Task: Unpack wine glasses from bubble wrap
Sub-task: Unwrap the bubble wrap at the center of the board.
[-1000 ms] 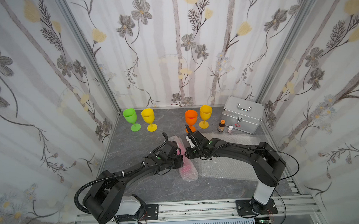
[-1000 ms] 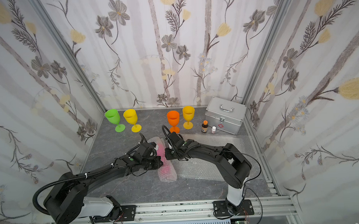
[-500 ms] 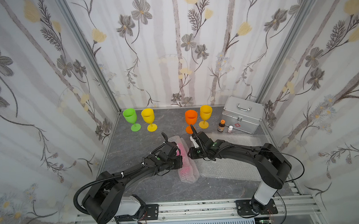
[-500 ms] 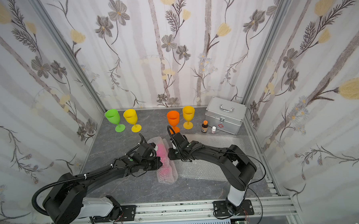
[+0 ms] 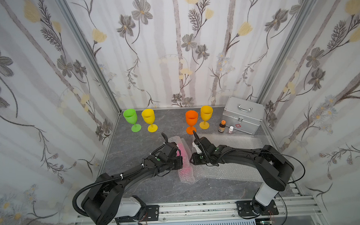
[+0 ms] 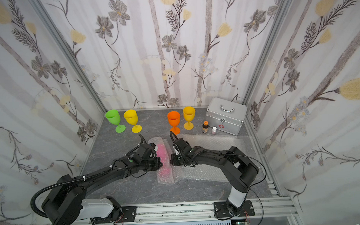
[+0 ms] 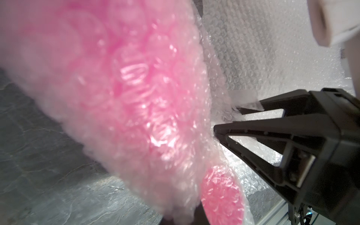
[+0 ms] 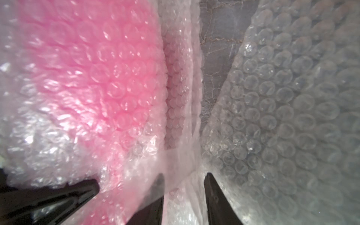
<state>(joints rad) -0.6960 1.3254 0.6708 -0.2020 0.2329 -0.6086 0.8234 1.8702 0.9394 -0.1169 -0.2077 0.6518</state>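
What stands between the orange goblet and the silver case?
In both top views: the amber-yellow goblet, then an orange-capped brown bottle and a small white bottle.

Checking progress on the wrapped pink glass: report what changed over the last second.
The right gripper drew back slightly from the bubble wrap roll, toward its own side and the robot's base, jaws apart at the loose edge. Nothing newly gripped or released. The left gripper stayed against the roll; roll, green glass, yellow glass, orange glass and amber glass kept their places.
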